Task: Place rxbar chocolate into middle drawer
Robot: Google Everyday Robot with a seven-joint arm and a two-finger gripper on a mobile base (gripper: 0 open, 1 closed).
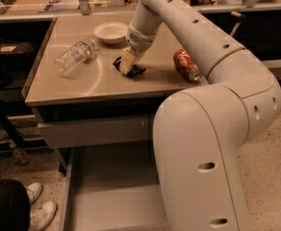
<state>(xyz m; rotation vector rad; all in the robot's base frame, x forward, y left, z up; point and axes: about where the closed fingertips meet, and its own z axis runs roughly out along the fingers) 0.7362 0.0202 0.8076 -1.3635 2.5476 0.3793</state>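
Rxbar (136,71) is seen lying flat on the desk (97,85), roughly mid-top, slightly right of centre and about midway between the back and front edges. Only the black wrapper ends are exposed, one toward the back-left and one toward the front-right; the middle is covered by the gripper (127,65).

Camera view, desk top:
- Gripper is lowered straight onto the rxbar and is touching it. Whether it is clamped on the bar or just resting on it cannot be told.
- Arm (193,28) is stretched in from the right, over the back-right corner, and angled down to the bar.
- Bowl (110,32), white, is set upright near the back edge, just behind and left of the gripper, apart from it.
- Bottle (75,57), clear plastic, is laid on its side toward the left edge, cap end pointed at the bowl.
- Can (186,65), orange-red, is laid on its side near the right edge, well apart from the rxbar.

Camera view, below the front edge:
- Closed drawer front (97,131), grey, is seen directly under the desk's front edge.
- Middle drawer (111,196) is pulled out under that; a bare grey floor and a low left wall are visible. Its right part is hidden by the arm's large white lower segment (203,167).
- White shoes (39,208) are seen on the floor just left of the drawer's left wall.
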